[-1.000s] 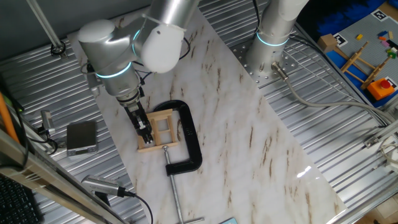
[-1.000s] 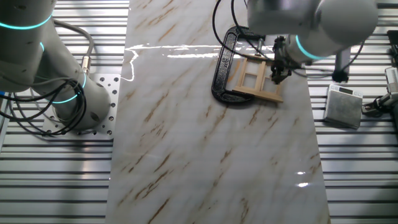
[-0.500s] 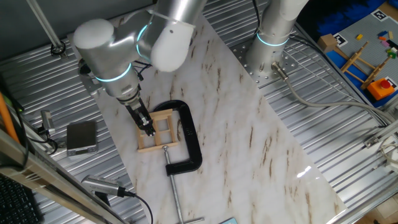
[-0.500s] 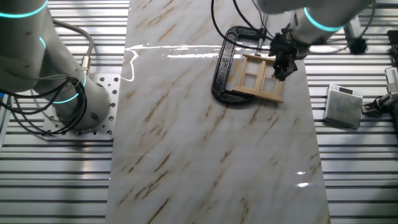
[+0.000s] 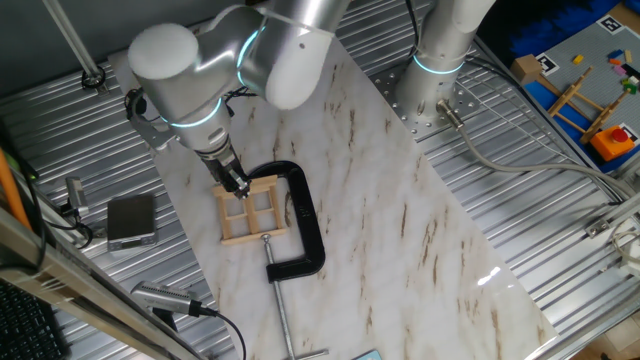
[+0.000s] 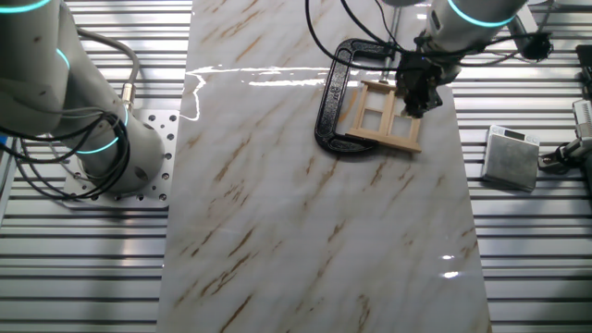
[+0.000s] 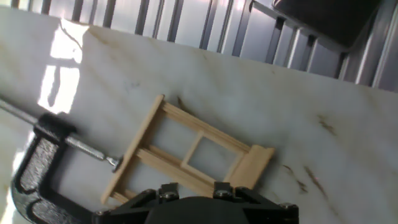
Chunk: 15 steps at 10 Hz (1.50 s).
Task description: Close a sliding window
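gripper (image 5: 238, 186) slid from window's 7 o'clock edge toward 11 o'clock corner over last second; fingers look partly open, grip state cannot tell. sliding window (image 5: 252, 209) on marble slab (image 5: 400, 200), held by c-clamp (image 5: 305, 225). closing stroke looks near done.

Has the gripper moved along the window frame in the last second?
Yes. The gripper has slid along the sliding window, away from the C-clamp screw end and toward the frame's far corner.

Sliding window (image 7: 186, 152) flat on marble slab (image 7: 261, 106); C-clamp (image 7: 37, 168) screw touching frame.
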### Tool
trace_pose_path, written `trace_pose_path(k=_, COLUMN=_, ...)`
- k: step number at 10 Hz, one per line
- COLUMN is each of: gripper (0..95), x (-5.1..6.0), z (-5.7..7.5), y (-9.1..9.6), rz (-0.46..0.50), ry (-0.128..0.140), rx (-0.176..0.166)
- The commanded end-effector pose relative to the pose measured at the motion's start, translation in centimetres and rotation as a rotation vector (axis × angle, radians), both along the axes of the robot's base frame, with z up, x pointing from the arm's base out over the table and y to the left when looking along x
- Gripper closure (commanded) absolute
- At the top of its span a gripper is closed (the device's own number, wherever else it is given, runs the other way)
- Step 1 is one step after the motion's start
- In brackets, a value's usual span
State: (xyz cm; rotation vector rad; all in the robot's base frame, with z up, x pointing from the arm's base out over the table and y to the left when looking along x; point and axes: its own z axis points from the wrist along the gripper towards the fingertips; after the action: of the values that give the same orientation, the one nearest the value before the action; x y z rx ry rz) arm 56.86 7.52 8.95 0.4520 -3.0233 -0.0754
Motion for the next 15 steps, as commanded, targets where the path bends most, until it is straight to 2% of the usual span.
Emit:
trace_pose_path(k=1, gripper=95.0, x=0.1, z=0.0, y=0.0, rz=-0.048, ry=0.024, rx=-0.008)
trace_pose_path(k=5, gripper=95.0, x=0.1, z=0.0, y=-0.2, rz=-0.026, ry=0.025, rx=-0.006)
trace_pose_path(k=6, gripper=95.0, x=0.3, z=0.1, y=-1.4, rz=0.001, ry=0.025, rx=0.002)
trace_pose_path(k=8, gripper=95.0, x=1.5, z=0.3, y=-5.7, rz=0.08, ry=0.023, rx=0.007)
trace_pose_path(k=10, gripper=95.0, x=2.8, z=-0.1, y=-9.8, rz=0.156, ry=0.02, rx=0.014)
trace_pose_path(k=12, gripper=95.0, x=3.9, z=0.0, y=-13.1, rz=0.201, ry=0.018, rx=0.018)
trace_pose_path(k=13, gripper=95.0, x=4.1, z=0.0, y=-13.3, rz=0.21, ry=0.024, rx=0.026)
trace_pose_path(k=15, gripper=95.0, x=3.4, z=0.2, y=-10.7, rz=0.189, ry=0.041, rx=0.02)
